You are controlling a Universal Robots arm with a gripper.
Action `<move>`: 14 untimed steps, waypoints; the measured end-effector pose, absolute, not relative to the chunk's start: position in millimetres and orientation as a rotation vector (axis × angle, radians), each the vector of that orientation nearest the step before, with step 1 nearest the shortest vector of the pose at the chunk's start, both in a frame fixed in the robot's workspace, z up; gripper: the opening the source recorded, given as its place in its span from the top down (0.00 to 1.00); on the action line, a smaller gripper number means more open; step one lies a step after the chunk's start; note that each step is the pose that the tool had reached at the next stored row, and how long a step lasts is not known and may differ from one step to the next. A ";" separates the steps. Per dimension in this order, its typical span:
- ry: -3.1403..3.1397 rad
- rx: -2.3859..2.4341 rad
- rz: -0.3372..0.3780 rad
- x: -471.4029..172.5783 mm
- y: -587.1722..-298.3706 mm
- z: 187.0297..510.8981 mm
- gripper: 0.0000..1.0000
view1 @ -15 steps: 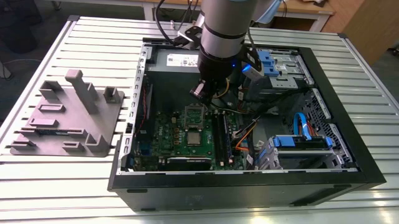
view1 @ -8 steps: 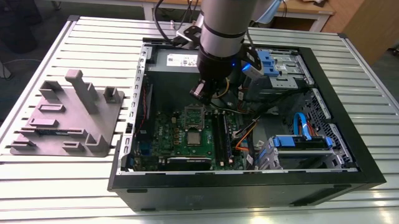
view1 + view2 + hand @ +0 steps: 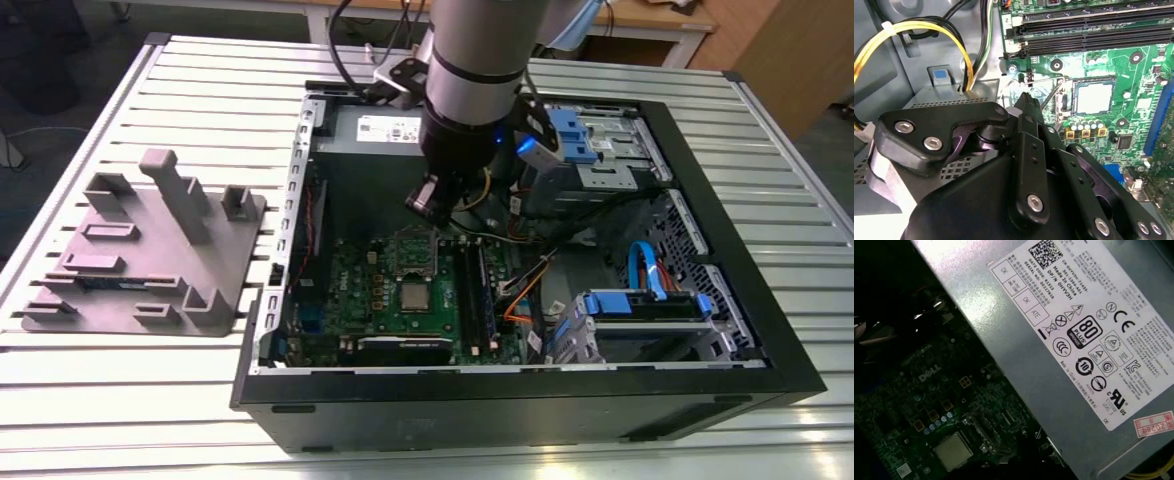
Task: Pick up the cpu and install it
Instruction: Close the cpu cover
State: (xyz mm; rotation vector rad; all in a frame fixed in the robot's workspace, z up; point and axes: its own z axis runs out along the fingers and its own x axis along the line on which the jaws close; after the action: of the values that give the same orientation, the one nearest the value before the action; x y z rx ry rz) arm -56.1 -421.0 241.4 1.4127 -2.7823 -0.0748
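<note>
The cpu (image 3: 415, 296) lies flat in the socket in the middle of the green motherboard (image 3: 360, 290), silver top up, inside the open black computer case (image 3: 747, 380). Both wrist views show the cpu (image 3: 1094, 97) (image 3: 953, 451) seated in the socket frame. My gripper (image 3: 427, 207) hangs above the board's far end, a little beyond the socket and apart from the cpu. In the second wrist view its black fingers (image 3: 1026, 117) meet at one tip with nothing between them, beside the thin metal socket lever (image 3: 1053, 96).
A grey metal power supply (image 3: 1079, 340) with a white label sits at the case's far end, with yellow and black cables (image 3: 961, 47) beside it. Drive bays with blue clips (image 3: 641, 305) stand on the exterior view's right. A grey plastic tray (image 3: 147, 250) rests on the slatted table.
</note>
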 end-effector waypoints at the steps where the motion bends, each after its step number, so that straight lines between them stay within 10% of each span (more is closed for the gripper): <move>1: -2.780 1.416 -0.073 -56.1 -421.6 241.4 0.90; 14: -2.759 1.448 -0.063 -57.4 -435.7 241.4 0.90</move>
State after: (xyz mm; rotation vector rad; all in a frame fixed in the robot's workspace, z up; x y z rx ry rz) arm -57.4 -435.7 241.4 1.4482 -2.7595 -0.0632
